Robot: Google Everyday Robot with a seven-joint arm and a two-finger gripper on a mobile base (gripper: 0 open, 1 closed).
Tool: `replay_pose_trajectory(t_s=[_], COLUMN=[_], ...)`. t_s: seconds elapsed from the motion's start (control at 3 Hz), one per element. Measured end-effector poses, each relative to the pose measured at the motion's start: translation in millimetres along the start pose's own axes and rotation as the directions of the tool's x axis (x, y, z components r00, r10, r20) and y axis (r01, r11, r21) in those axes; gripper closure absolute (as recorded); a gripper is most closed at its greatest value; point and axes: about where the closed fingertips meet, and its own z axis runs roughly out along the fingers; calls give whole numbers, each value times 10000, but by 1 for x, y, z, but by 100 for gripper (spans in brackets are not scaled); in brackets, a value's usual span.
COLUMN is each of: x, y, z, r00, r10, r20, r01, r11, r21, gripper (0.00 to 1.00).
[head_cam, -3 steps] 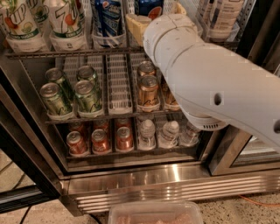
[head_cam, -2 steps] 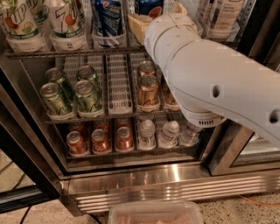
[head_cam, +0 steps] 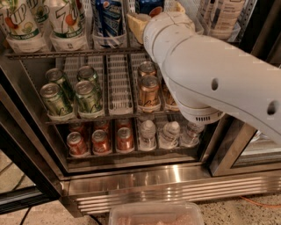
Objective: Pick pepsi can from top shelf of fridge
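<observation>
Down at the very front, a pale plastic tub (head_cam: 156, 214) sits on the floor before the fridge (head_cam: 175, 186) and its ribbed steel base. Up we go: bottom rack, red cans (head_cam: 101, 141) to the left, small water bottles (head_cam: 169, 134) to the right. Middle rack, green cans (head_cam: 70, 93) at the left end, copper cans (head_cam: 149, 90) further right, partly behind the big white arm (head_cam: 219, 83). And here's the action: the top shelf (head_cam: 66, 53). 7UP bottles (head_cam: 66, 19) at its left end, a streaky blue can (head_cam: 107, 19) next, and just right of that the pepsi can (head_cam: 147, 5), near the shelf's front edge and mostly hidden. The gripper (head_cam: 154, 15) is right up against it. It's open wide. This reads as the reach-and-grasp step. Next call: a sure close on the can, then a straight pull out over the front edge, clear of the streaky blue can.
</observation>
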Motion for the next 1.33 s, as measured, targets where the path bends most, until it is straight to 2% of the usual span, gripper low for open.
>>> replay_pose_trajectory(t_s=[0.33, 1.0, 1.33], x=[1, 1, 1], y=[2, 2, 2], z=[3, 3, 3], r00=[9999, 9999, 9999], r10=[76, 76, 76], r20=[-122, -121, -122], r01=[-78, -78, -78], r11=[9998, 9998, 9998], r21=[-162, -162, -163], gripper=[55, 99, 100])
